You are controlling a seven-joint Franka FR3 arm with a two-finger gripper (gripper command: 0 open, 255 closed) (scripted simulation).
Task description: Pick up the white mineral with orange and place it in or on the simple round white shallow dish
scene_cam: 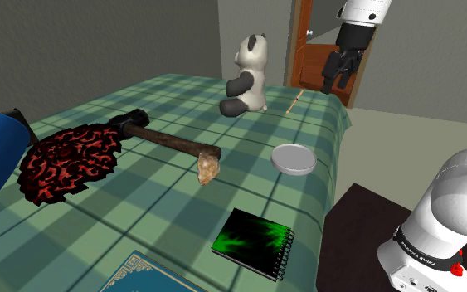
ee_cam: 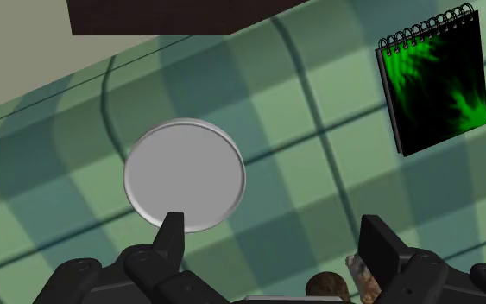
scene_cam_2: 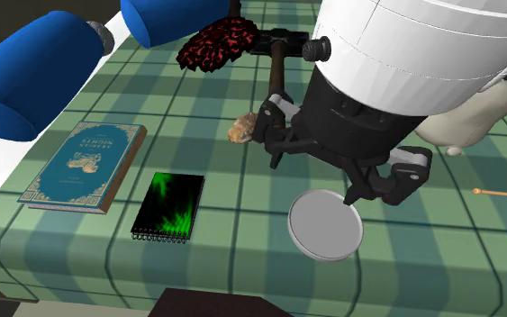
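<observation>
Not started yet: end effector (scene_cam: 333, 81) hangs released and empty upper right, mineral chunk (scene_cam: 209, 168) mid-frame, shallow round dish (scene_cam: 294, 158) bare.

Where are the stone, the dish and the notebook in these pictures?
Stone (scene_cam: 209, 168): shoulder view, on its middle.
Dish (ee_cam: 185, 174): wrist view, on its bare centre.
Notebook (scene_cam_2: 168, 206): second exterior view, on its green-and-black cover.

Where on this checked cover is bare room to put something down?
Free: between dish and notebook; between panda and hammer. Crowded: mineral close by the hammer's handle end, red coral-like piece by its head.
</observation>
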